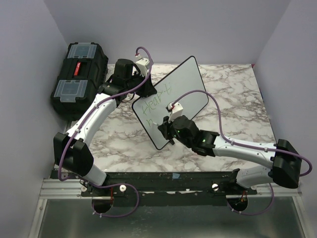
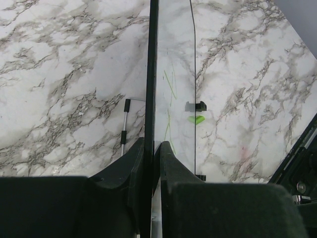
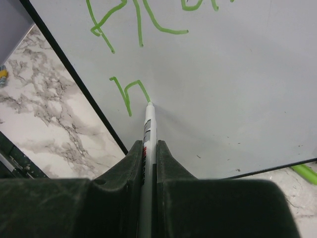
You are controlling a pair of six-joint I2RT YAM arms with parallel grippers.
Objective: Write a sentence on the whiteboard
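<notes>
Checking containers first: the black toolbox (image 1: pixel 79 77) sat at the far left of the marble table (image 1: pixel 237 84). Its main lid and both small top lids were shut, so you couldn't see any contents.

Your whiteboard (image 1: pixel 185 87) was tilted up off flat near the table's middle. Its long axis ran near-left to far-right in the top view, and the left wrist view had it edge-on. Couldn't tell whether its lower edge touched the table. The green writing (image 1: pixel 154 103) ran along that axis: one line, plus a lone "h" (image 3: pixel 130 91) starting a second line beneath.

Your left arm reached forward with the elbow bent and the wrist beside the toolbox. The left gripper (image 1: pixel 144 88) had its jaws pinching the board's far-left edge, black rim between the fingers (image 2: pixel 168 163).

Your right arm lay low across the table's front, forearm stretched leftward. The right gripper (image 1: pixel 163 130) was over the board's near end, jaws clamped on a marker (image 3: pixel 147 126). The marker pointed straight out from the wrist, tip touching the board at the foot of the "h". A green pen-like piece (image 3: pixel 304 173) lay on the table just past the board's edge.
</notes>
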